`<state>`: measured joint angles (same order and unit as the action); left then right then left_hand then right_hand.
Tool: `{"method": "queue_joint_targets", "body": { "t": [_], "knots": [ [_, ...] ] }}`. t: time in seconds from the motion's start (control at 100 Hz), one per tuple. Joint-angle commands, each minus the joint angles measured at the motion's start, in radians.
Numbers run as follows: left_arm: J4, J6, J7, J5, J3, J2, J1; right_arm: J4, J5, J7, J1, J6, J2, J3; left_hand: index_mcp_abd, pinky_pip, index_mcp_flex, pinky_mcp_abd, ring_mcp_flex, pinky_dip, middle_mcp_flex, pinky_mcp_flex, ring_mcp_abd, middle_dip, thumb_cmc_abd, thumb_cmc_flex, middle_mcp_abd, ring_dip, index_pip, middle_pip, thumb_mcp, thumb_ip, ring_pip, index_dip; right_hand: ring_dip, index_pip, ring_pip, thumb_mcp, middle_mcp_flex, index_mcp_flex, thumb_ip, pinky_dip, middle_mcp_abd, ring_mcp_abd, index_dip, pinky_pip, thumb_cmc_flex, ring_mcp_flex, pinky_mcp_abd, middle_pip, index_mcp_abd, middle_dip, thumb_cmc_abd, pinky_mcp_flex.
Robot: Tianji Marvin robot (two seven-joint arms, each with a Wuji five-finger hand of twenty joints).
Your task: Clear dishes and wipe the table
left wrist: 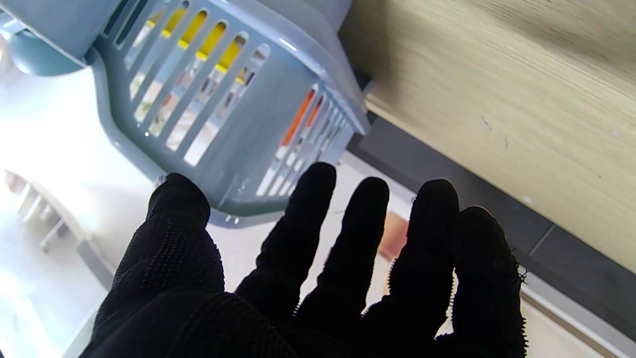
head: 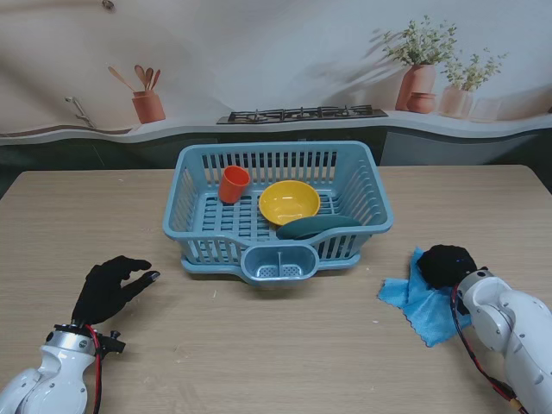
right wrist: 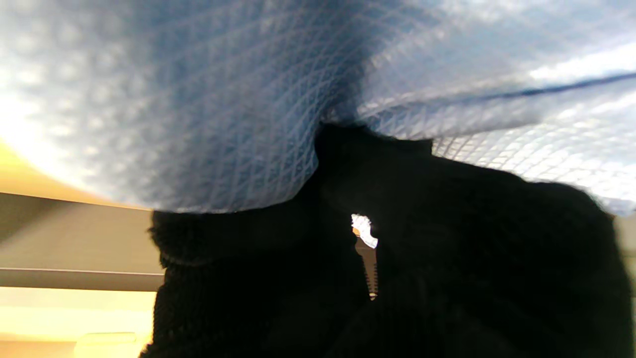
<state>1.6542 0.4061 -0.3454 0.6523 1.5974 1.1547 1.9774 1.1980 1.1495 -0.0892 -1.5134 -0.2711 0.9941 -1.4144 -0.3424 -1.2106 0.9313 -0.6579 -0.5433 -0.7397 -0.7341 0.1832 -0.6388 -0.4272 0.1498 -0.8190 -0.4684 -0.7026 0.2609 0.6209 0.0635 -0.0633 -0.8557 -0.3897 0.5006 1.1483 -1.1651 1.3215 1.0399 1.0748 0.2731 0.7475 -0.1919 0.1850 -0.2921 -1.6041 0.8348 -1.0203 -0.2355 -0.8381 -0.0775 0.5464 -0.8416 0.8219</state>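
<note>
**Dishes racked; right hand on cloth, wipe under way**

Bench [head: 259,362]: wood, fills the lower frame of the stand view. Rack [head: 373,200]: blue, centre frame, holds a yellow bowl [head: 289,202], a dark green plate [head: 317,227] leaning at its front edge, and an orange cup [head: 233,184] at rear left. No dishes seen loose on the bench, so clearing looks done.

Cloth [head: 412,302]: blue, lower right, creased on the bench, lying directly under the right hand [head: 446,265]. That hand is curled down onto the cloth, bunching it; the wrist view shows fabric pressed against the fingers [right wrist: 397,209]. Judged gripping.

Left hand [head: 110,285]: lower left, empty, fingers [left wrist: 348,233] spread, well apart from the cloth, rack between them.

The rack blocks a central wipe.
</note>
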Motion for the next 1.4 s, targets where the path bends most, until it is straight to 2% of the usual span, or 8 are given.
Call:
{"method": "queue_joint_targets", "body": {
  "t": [0.0,0.18,0.46,0.6,0.73,1.0,1.19,1.39],
  "knots": [
    [-0.001,0.0,0.012,-0.003,-0.001,0.001,-0.002,-0.045,0.007,0.012,0.014,0.017,-0.004,0.024,0.013,-0.014,0.036,-0.015,-0.012,-0.014,-0.001,-0.006,-0.046,-0.002,-0.046,-0.048,-0.022,-0.013,-0.015,-0.003,-0.033,0.032,-0.017,-0.007,0.003,-0.057,-0.018,0.033,0.032,0.033,-0.003,0.012,0.028,0.017,0.025,0.003,0.023,-0.008,0.051,0.008,0.012,-0.013,-0.01,-0.013],
    [-0.004,0.002,0.003,0.0,-0.003,0.002,-0.004,-0.154,-0.03,-0.026,0.135,0.087,-0.002,0.153,0.012,-0.013,0.035,-0.015,-0.011,-0.014,-0.002,-0.007,-0.045,-0.001,-0.046,-0.05,-0.023,-0.012,-0.015,-0.003,-0.035,0.032,-0.016,-0.007,0.006,-0.058,-0.018,0.031,0.029,0.032,-0.003,0.015,0.027,0.018,0.024,0.0,0.024,-0.007,0.054,0.007,0.011,-0.011,-0.007,-0.013],
    [-0.003,0.002,0.002,-0.002,-0.002,0.002,-0.003,-0.316,-0.147,-0.052,0.368,0.198,0.019,0.44,0.012,-0.013,0.035,-0.015,-0.012,-0.013,-0.002,-0.007,-0.046,-0.002,-0.047,-0.05,-0.022,-0.013,-0.015,-0.002,-0.038,0.032,-0.017,-0.007,0.011,-0.06,-0.018,0.025,0.024,0.029,-0.003,0.018,0.03,0.012,0.021,0.002,0.023,-0.003,0.059,0.005,0.007,-0.009,0.001,-0.016],
    [-0.003,0.005,-0.008,0.002,-0.001,0.004,-0.001,-0.329,-0.191,-0.037,0.41,0.221,0.031,0.505,0.011,-0.014,0.036,-0.014,-0.011,-0.014,-0.001,-0.006,-0.047,-0.002,-0.047,-0.051,-0.023,-0.012,-0.015,-0.003,-0.039,0.032,-0.016,-0.007,0.011,-0.061,-0.019,0.023,0.023,0.027,-0.003,0.019,0.028,0.012,0.02,0.001,0.022,-0.002,0.061,0.003,0.007,-0.01,0.003,-0.016],
    [-0.004,0.01,-0.013,0.005,0.001,0.004,0.002,-0.268,-0.17,0.02,0.369,0.181,0.022,0.459,0.013,-0.014,0.036,-0.014,-0.012,-0.014,-0.002,-0.006,-0.044,-0.002,-0.048,-0.051,-0.022,-0.013,-0.015,-0.002,-0.04,0.033,-0.017,-0.007,0.011,-0.061,-0.019,0.022,0.024,0.027,-0.004,0.019,0.028,0.012,0.02,0.0,0.023,-0.005,0.062,0.001,0.007,-0.011,0.002,-0.013],
    [-0.001,0.015,-0.01,0.003,0.005,0.004,0.007,-0.08,-0.06,0.125,0.156,0.013,-0.006,0.207,0.011,-0.013,0.036,-0.014,-0.011,-0.014,-0.002,-0.006,-0.045,-0.002,-0.048,-0.053,-0.023,-0.012,-0.015,-0.003,-0.043,0.033,-0.017,-0.007,0.01,-0.06,-0.019,0.024,0.026,0.027,-0.004,0.02,0.026,0.015,0.018,-0.002,0.023,-0.008,0.056,0.001,0.008,-0.012,0.0,-0.011],
    [-0.001,0.014,0.0,0.001,0.005,0.003,0.007,0.049,-0.018,0.172,0.004,-0.095,-0.01,0.029,0.012,-0.013,0.036,-0.014,-0.012,-0.013,-0.001,-0.006,-0.046,-0.002,-0.049,-0.053,-0.022,-0.013,-0.015,-0.003,-0.045,0.033,-0.017,-0.007,0.011,-0.059,-0.02,0.024,0.028,0.027,-0.004,0.02,0.025,0.016,0.018,-0.002,0.023,-0.008,0.057,0.001,0.008,-0.011,0.0,-0.011],
    [-0.003,0.016,0.005,-0.003,0.004,0.002,0.006,0.134,0.006,0.182,-0.112,-0.156,-0.009,-0.107,0.012,-0.013,0.036,-0.014,-0.012,-0.013,-0.002,-0.007,-0.046,-0.002,-0.05,-0.054,-0.024,-0.012,-0.015,-0.002,-0.046,0.033,-0.017,-0.007,0.011,-0.058,-0.02,0.026,0.027,0.026,-0.004,0.021,0.024,0.018,0.017,-0.003,0.024,-0.008,0.052,0.002,0.011,-0.011,-0.001,-0.012]
  ]
}}
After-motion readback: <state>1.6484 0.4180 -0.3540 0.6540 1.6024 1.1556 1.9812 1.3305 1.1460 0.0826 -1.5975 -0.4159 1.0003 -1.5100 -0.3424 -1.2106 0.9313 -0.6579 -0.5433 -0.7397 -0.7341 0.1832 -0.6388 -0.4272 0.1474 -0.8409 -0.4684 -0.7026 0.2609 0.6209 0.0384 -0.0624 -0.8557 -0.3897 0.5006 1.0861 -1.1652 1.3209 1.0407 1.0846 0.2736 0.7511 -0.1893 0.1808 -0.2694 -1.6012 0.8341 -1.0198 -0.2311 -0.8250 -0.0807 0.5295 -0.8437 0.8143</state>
